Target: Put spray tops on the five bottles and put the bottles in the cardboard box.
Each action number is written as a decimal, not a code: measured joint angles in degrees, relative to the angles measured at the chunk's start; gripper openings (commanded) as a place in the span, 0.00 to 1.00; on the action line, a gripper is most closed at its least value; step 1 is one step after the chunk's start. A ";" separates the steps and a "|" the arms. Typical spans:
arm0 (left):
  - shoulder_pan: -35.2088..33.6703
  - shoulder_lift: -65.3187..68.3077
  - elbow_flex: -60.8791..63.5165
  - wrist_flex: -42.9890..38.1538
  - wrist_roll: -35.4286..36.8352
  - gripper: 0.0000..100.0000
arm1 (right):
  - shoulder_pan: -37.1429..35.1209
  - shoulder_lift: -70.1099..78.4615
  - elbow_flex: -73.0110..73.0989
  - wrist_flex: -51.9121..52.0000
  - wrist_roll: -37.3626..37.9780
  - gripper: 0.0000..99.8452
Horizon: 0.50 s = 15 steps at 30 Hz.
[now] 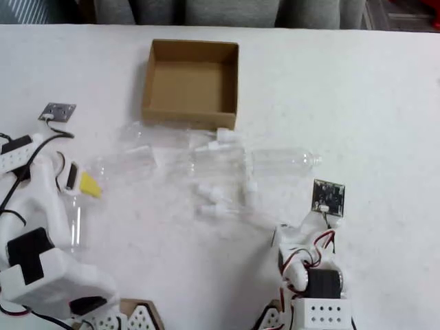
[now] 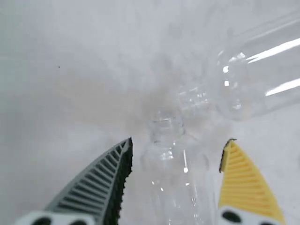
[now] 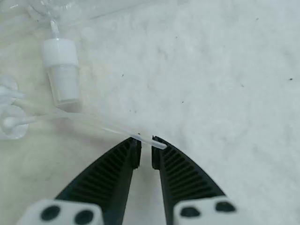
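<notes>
Slipping is the risk: right gripper (image 3: 146, 141) has only the tube end of a spray top (image 3: 86, 121) lying across its slightly open fingertips. Left gripper (image 2: 180, 140) stands open around a bottle (image 2: 171, 168), at nine o'clock on the desk (image 1: 378, 103).

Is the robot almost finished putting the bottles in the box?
Not nearly. Done: nothing boxed, since the cardboard box is empty. Bottles and loose spray tops lie on the table. In hand: the left gripper has its fingers open either side of an uncapped bottle, and the right gripper is at the tip of one top's thin tube. Left: fitting tops, then boxing bottles.
</notes>
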 measured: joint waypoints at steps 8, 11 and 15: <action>0.18 -0.09 1.41 -0.26 0.00 0.22 | 0.00 0.00 0.00 0.00 0.00 0.02; 0.18 -0.09 1.41 -0.26 0.09 0.18 | 0.00 0.00 0.00 0.00 0.00 0.02; 0.26 -0.09 1.41 -0.26 0.09 0.10 | 0.00 0.00 0.00 0.00 0.00 0.02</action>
